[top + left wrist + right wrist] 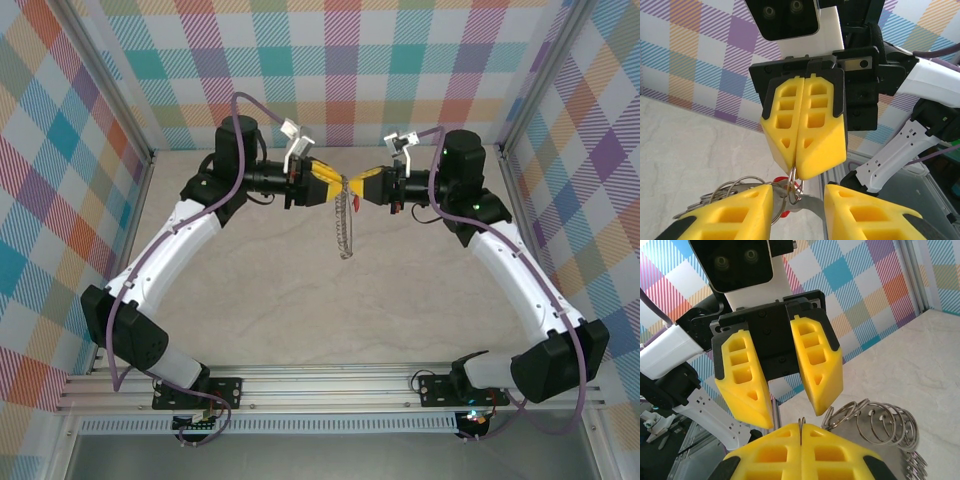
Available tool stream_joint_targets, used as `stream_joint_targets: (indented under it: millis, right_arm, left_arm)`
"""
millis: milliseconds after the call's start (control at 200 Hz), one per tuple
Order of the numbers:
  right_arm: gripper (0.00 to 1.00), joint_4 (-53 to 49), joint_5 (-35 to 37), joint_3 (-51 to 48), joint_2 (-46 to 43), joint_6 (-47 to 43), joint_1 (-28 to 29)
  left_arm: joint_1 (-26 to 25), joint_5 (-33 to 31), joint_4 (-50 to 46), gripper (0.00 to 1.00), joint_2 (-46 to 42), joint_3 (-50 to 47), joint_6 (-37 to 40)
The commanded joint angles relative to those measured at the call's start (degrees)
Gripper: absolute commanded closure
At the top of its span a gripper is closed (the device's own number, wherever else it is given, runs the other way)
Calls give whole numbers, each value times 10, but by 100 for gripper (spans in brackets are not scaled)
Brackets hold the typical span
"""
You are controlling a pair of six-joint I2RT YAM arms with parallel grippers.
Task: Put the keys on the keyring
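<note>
since both arms meet in mid-air, the keyring [345,228] just hangs between them, well above the table [250,290]. right gripper [799,171] sits at the top of the keyring, jaws pressed together on its thin wire. left gripper [790,411] is right against the keyring from the other side, jaws partly spread around the key [808,203], red head beside the loops.

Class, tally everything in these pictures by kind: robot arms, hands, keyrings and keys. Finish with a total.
Robot arms: 2 (left arm, right arm)
Hands: 2 (left hand, right hand)
Keyring: 1
Red-headed key: 1
Total: 6
</note>
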Motion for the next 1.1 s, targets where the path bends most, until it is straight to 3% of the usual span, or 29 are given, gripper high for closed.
stream_joint_targets:
  millis: [0,395,620,905,1095]
  right_arm:
    - [100,27,-19,-4,1,2,-1]
    - [100,27,-14,-9,-4,0,-1]
    - [100,28,-10,-11,-3,0,-1]
    - [100,27,0,-15,-3,-3,-1]
    - [100,26,6,-17,-3,-3,-2]
  left_arm:
    - [-8,9,32,68,6,19,-10]
    - [-21,7,31,69,18,20,-11]
    - [-21,9,30,82,17,16,-9]
    - [-21,15,12,74,9,8,7]
    - [-20,20,-9,85,4,8,24]
